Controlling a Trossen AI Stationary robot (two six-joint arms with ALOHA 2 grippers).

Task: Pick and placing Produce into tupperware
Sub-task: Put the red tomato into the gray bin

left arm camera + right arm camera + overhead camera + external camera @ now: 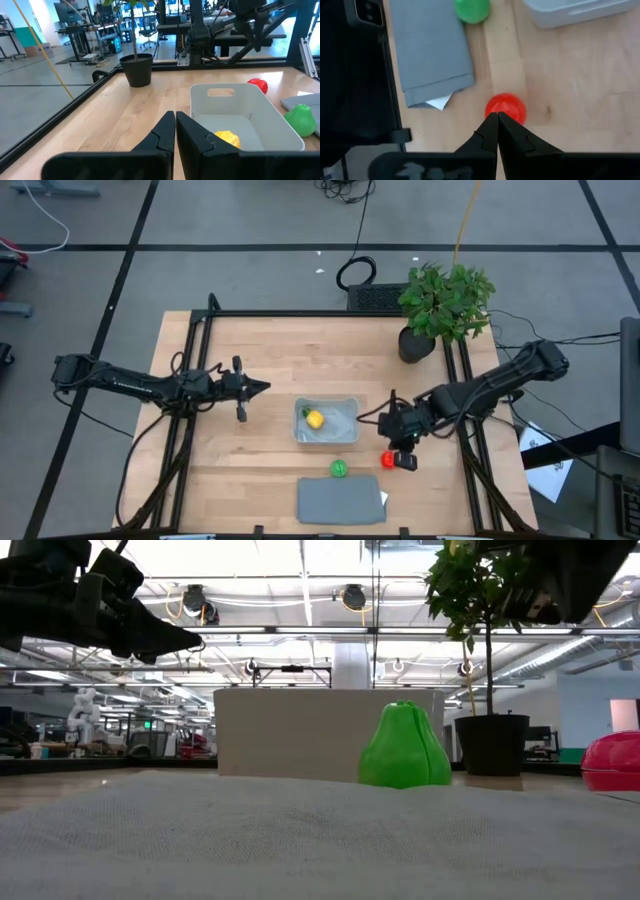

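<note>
We see the right gripper (398,442) right of centre in the high view, its fingers pressed together with nothing between them, hanging just above the red fruit (390,459), which lies on the bare wood at lower right of centre. In the right wrist view the closed fingertips (492,122) overlap the near edge of that red fruit (506,107); whether they touch it we cannot tell. The left gripper (257,388) waits left of centre, also closed and empty, pointing toward the tupperware (349,406) in the middle of the table. The yellow fruit (315,418) already lies inside the box; the green fruit (339,468) sits on the wood just below it, at the upper edge of the grey cloth (339,499). A potted plant (445,300) stands at upper right, well clear. We judge the toy fruits to be light, hard, smooth plastic: not fragile, but round and slick, so the red one may roll or squirt out under a glancing pinch. We would open the jaws first and close them across its widest part, centred. The pear-shaped green one looks easiest to take around its lower bulge. We can read no brand, label or writing anywhere.
</note>
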